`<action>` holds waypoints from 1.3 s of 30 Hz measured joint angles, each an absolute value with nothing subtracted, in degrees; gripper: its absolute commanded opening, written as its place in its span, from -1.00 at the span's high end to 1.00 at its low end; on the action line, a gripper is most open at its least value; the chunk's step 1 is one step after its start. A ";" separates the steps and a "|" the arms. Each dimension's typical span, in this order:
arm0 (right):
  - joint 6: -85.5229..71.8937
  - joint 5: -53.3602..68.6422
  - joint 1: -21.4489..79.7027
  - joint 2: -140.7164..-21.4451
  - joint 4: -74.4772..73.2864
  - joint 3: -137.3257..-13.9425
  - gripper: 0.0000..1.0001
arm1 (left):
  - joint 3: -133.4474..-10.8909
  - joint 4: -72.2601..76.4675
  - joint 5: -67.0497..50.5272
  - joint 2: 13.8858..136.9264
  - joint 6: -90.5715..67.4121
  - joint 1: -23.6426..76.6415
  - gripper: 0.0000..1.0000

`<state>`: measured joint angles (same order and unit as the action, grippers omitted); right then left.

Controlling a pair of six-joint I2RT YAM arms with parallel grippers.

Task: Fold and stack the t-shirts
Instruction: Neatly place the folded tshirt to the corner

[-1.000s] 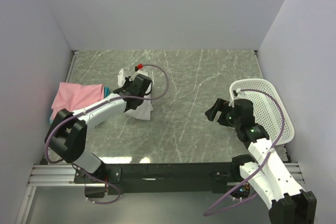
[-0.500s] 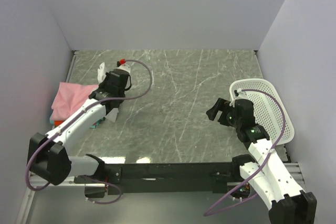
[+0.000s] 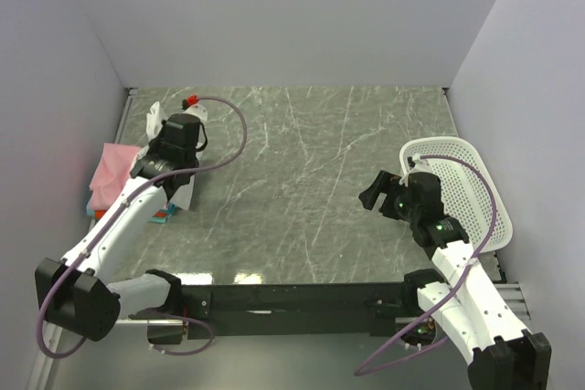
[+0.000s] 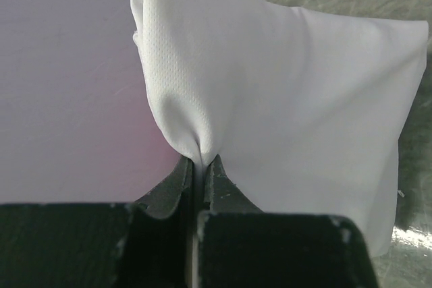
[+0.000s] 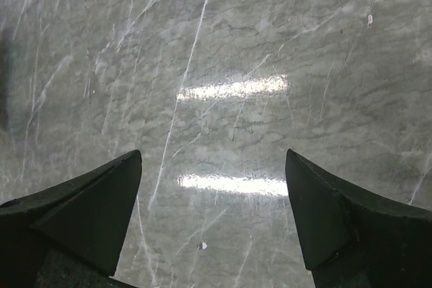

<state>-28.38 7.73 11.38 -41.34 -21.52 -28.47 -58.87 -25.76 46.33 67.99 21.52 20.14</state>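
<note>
My left gripper (image 3: 161, 141) is shut on a plain white t-shirt (image 3: 183, 193) and holds it up over the stack at the table's left side. In the left wrist view the white t-shirt (image 4: 290, 92) hangs bunched from the pinched fingertips of the left gripper (image 4: 200, 164). A folded pink t-shirt (image 3: 113, 167) lies by the left wall, with a teal edge (image 3: 92, 200) under it. A teal and orange-red bit (image 3: 163, 217) shows beneath my left arm. My right gripper (image 3: 374, 192) is open and empty above bare table; the right wrist view shows the right gripper (image 5: 212, 166) with its jaws wide apart.
A white perforated basket (image 3: 468, 185) stands at the right edge beside my right arm. The grey marble table (image 3: 311, 162) lies between the arms. The lilac left wall (image 3: 64, 89) is close behind the pink shirt.
My left gripper has carried the white t-shirt from the table's left-centre leftward and back, over the pink shirt. The right arm has stayed still.
</note>
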 measured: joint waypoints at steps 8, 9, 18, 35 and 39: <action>-28.38 7.29 11.38 -41.39 -21.54 -28.47 -0.86 | -60.14 -25.06 44.27 64.42 22.44 15.49 0.99; -28.40 7.22 11.38 -41.39 -21.52 -28.47 -0.86 | -60.25 -24.80 43.83 64.42 22.46 14.83 0.99; -28.40 6.42 11.38 -41.39 -21.80 -28.47 -0.86 | -60.07 -23.79 38.65 65.45 23.27 8.64 0.99; -28.40 2.96 11.38 -41.71 -21.98 -28.47 -0.86 | -60.07 -22.92 33.30 74.24 25.32 -4.01 0.25; -28.38 2.74 11.38 -42.00 -21.96 -28.47 -0.86 | -60.16 -22.61 34.44 75.35 26.02 -4.60 -0.98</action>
<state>-28.38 2.74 11.38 -42.00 -21.96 -28.47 -60.16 -22.61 34.44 75.35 26.02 -4.60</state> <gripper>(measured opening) 0.928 0.694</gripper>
